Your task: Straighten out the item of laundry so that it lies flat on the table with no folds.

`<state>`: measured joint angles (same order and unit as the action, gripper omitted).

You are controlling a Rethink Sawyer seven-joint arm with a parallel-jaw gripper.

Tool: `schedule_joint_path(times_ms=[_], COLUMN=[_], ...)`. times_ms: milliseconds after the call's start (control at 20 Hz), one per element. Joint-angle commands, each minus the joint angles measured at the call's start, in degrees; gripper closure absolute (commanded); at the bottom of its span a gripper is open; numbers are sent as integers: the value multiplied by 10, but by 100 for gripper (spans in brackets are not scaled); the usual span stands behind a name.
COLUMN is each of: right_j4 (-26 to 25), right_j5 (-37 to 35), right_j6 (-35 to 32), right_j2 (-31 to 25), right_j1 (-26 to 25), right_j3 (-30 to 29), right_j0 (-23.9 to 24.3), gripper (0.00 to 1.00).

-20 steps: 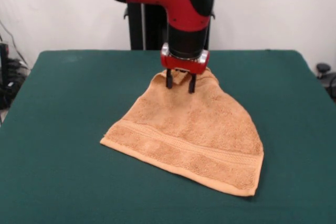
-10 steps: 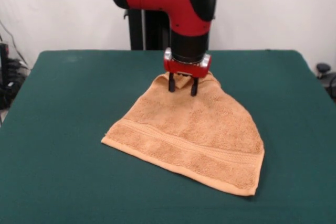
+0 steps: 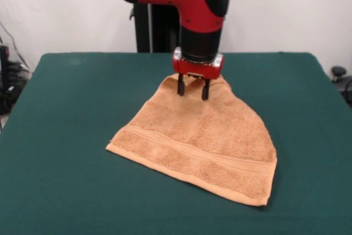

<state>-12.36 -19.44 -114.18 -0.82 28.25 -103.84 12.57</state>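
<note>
The item of laundry [image 3: 206, 136], an orange-tan towel, lies on the green table [image 3: 66, 114]. Its near short edge is spread wide, with a woven band running along it. Its sides narrow toward a bunched far end. My gripper [image 3: 192, 89] points straight down at that far end, and its two black fingers [image 3: 180, 86] hold the gathered cloth between them, a little raised. The towel's far edge is hidden behind the gripper.
Green tabletop surrounds the towel on every side. A dark stand [image 3: 148, 26] rises behind the table's far edge. Cables and dark gear [image 3: 8, 81] sit off the table's left side.
The gripper has moved slightly to the right. The towel's far end has shifted a little right with it; the near corners have stayed in place.
</note>
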Motion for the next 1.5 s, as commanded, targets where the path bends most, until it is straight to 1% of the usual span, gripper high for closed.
schedule_joint_path(times_ms=[50,250,400,500,750,1000,1200,1350,1500], right_j4=[14,17,18,17,12,15,18,16,17], right_j5=[-63,-75,-77,-74,-40,-30,-36,-32,-40], right_j6=[-39,-42,-44,-46,-53,-57,-58,-52,-53], right_j2=[-50,-45,-43,-44,-46,-51,-52,-57,-55], right_j1=[30,54,59,57,40,31,32,21,24], right_j3=[-31,-45,-48,-46,-54,-56,-54,-50,-53], right_j0=[-29,-33,-35,-36,-34,-35,-36,-32,-35], gripper=[0,0,0,0,0,0,0,0,0])
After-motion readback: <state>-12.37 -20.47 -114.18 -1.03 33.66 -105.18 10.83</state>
